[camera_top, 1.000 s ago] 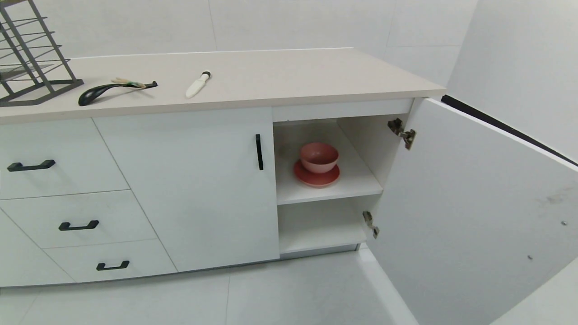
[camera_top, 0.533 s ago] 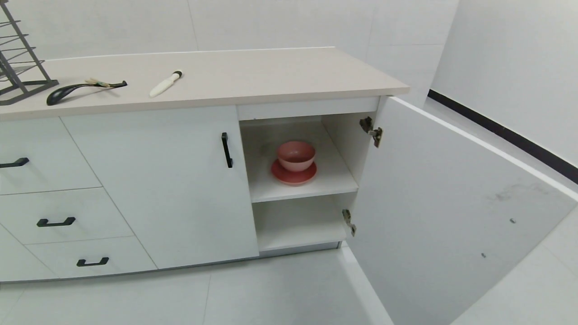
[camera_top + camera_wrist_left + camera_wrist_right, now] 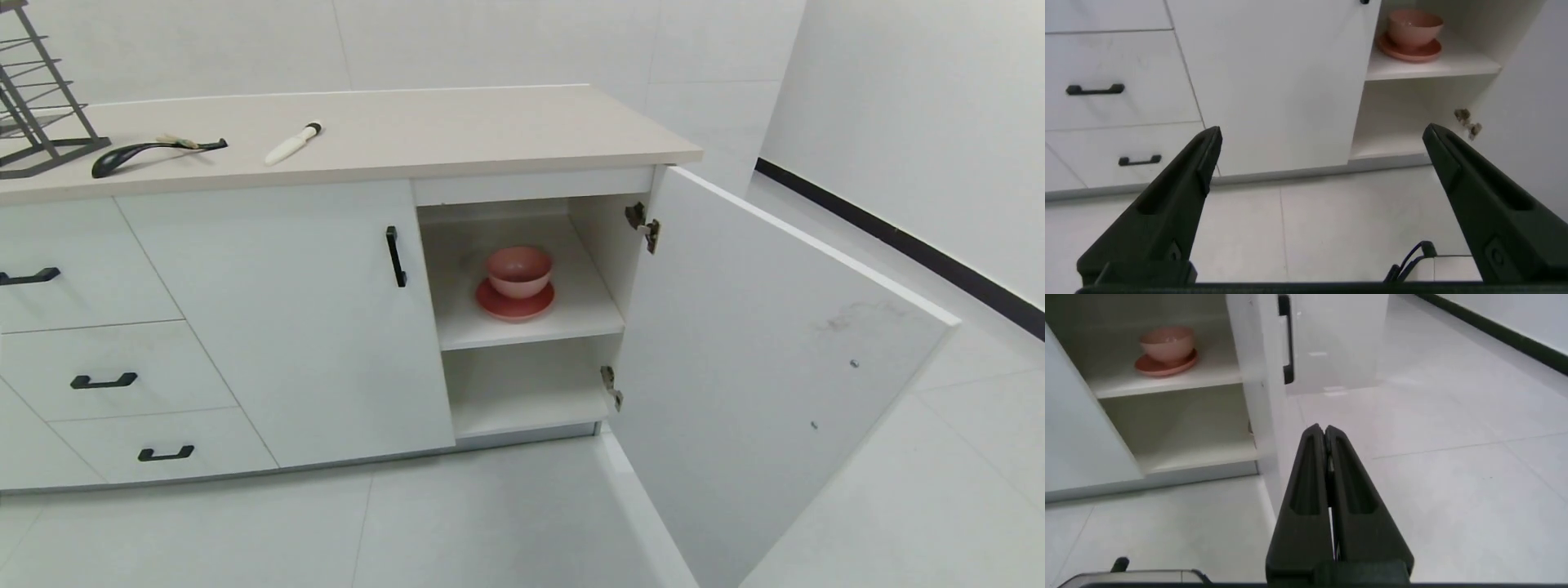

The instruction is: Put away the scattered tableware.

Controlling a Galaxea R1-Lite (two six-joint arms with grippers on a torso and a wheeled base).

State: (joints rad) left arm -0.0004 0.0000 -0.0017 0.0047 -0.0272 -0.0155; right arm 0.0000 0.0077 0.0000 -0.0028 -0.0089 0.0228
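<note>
Since the pink bowl [image 3: 518,268] and red plate [image 3: 514,304] already sit stacked on the upper shelf [image 3: 571,322] of the open cupboard [image 3: 600,245], the step in hand is prob. fetching the rest. A black ladle [image 3: 139,153] and a white-handled knife [image 3: 291,144] lie loose on the table [image 3: 490,131], well apart from the cupboard opening, w/ a wire rack [image 3: 41,106] at the far left end.

To do it well I'd take one item per trip and come down from above. Pinch each handle across its narrow width, approx. mid-length, so it won't swing. The ladle handle arches off the surface, so that's likely the easiest grip pt. A thin pale item [image 3: 178,140], poss. chopsticks, lies against that handle; can't tell exactly what it is, so grip clear of it.

Mind the cupboard door [image 3: 775,343]: it stands wide open over the floor [image 3: 490,523], so keep off its edge. It should be closed last, by its black handle [image 3: 1284,339].

Pose: both arms sit low, aimed nearly level toward the cupboard front.
- The left tool [image 3: 1323,135] is spread wide w/ nothing between its fingers, facing the closed door [image 3: 1274,73] and drawers [image 3: 1118,90].
- The right tool [image 3: 1327,434] is clenched, fingers pressed together on nothing, near the open door's free edge.
</note>
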